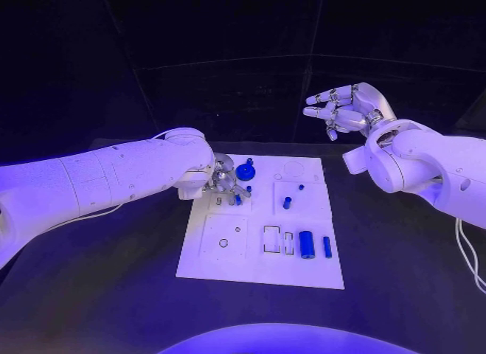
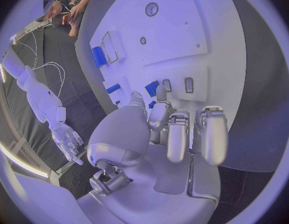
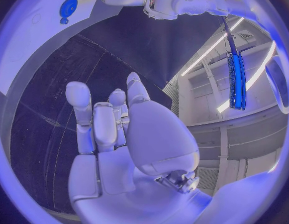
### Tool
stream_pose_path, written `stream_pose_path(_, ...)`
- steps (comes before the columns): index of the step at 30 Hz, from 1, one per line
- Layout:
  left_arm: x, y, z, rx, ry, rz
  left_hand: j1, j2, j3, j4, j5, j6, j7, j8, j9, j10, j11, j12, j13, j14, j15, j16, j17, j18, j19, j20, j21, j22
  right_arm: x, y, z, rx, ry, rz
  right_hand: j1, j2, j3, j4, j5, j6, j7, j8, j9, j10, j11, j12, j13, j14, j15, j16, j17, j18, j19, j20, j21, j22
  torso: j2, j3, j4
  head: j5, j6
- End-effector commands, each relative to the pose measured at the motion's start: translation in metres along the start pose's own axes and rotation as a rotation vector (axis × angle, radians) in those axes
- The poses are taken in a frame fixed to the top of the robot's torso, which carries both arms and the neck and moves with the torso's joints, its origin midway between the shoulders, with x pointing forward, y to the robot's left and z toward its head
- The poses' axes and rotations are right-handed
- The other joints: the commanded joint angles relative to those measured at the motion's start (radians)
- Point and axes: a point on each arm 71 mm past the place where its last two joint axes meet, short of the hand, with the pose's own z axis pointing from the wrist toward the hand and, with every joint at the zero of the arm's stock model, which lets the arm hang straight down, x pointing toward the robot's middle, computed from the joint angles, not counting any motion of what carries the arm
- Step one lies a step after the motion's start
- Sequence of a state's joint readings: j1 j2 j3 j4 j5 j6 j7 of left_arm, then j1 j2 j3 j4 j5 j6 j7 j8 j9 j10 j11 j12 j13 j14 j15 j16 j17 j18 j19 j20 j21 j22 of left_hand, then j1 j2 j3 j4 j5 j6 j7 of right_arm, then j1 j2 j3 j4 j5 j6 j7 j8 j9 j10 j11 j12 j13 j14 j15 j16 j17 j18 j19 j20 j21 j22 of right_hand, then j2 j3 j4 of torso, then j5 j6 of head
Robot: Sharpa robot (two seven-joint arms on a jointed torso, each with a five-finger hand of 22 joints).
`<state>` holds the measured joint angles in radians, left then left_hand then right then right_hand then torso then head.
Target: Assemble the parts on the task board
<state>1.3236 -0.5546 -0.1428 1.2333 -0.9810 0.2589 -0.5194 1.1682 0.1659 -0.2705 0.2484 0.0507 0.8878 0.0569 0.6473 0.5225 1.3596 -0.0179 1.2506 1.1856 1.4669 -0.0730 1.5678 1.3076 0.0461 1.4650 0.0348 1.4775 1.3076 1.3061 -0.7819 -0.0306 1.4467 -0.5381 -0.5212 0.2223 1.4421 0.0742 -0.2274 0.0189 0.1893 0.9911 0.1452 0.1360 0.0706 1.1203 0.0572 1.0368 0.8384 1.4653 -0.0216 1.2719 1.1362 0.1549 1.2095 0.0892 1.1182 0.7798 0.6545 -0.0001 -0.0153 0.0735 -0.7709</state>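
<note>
The white task board lies mid-table. My left hand reaches down over its far left part, beside a blue gear. Its thumb and a finger are nearly shut near a small blue peg that stands on the board; the left wrist view shows that peg beyond the fingertips. My right hand hangs high beyond the board's far right corner, fingers curled in, holding nothing. Two short blue pegs stand in the board's right half. A thick blue cylinder and a thin one lie near the front right.
A rectangular slot and small round holes mark the board's near half. The left wrist view shows the thick cylinder and the board's holes. The gear and my left arm appear in the right wrist view.
</note>
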Motion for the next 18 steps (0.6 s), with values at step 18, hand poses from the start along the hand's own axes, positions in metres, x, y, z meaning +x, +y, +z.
stream_pose_path(18, -0.0005, -0.0038, 0.0018, -0.012, 0.008, 0.033, 0.058, 0.011, 0.038, -0.049, -0.002, -0.018, 0.000, 0.010, 0.017, 0.000, 0.002, 0.002, 0.002, 0.104, -0.005, 0.003, 0.263, -0.011, 0.042, -0.005, 0.002, 0.096, 0.0011, -0.0004, 0.0013, 0.015, 0.020, -0.007, 0.020, 0.014, 0.011, -0.033, -0.002, -0.014, 0.002, 0.008, -0.002, -0.023, 0.002, -0.001, -0.010, 0.001, 0.005, 0.000, -0.004, -0.008, -0.019, 0.001, 0.004, -0.003, 0.001, -0.0003, 0.0009, -0.005, -0.004)
